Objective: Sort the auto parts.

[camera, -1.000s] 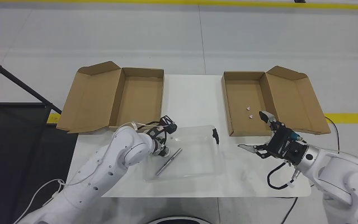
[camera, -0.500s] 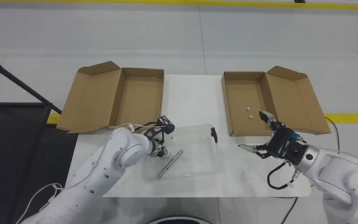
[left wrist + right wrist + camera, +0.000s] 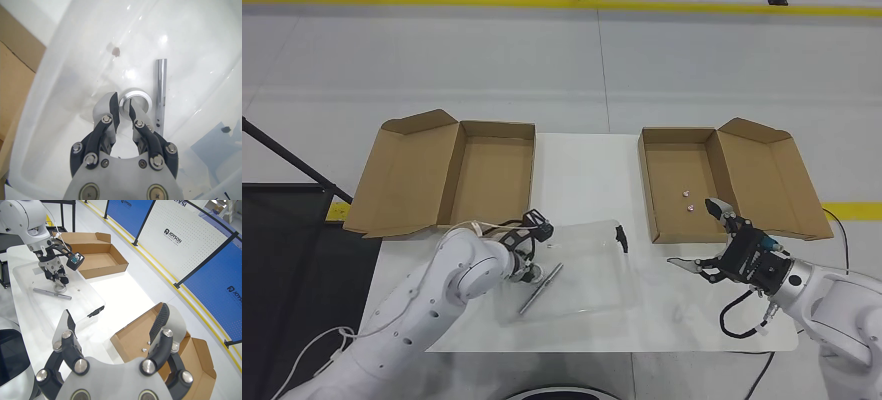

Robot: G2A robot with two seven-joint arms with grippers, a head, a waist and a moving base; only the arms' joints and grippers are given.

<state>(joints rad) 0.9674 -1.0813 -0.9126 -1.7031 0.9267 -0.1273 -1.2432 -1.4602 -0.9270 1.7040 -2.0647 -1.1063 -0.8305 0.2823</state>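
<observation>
Ring: a short metal collar that stands on its flat face on the floor of the clear tray, bore upward. Left gripper: set directly over the ring, jaws narrow, with one pad outside the near wall and the other inside the bore. It has not yet closed on that wall, and the ring still seems to rest on the tray floor. Rod: a slim metal bar that lies flat just beside the ring, on the side away from the outer pad. Its long axis runs past the collar rather than across it, so a straight lift should clear it.

In the top view the left gripper works at the tray's end nearest the left box, which is bare inside. The rod slants beside it. Right gripper: spread wide and holding nothing, beside the right box, well apart from the ring. That box holds two small fasteners. The left arm is therefore much the nearer.
</observation>
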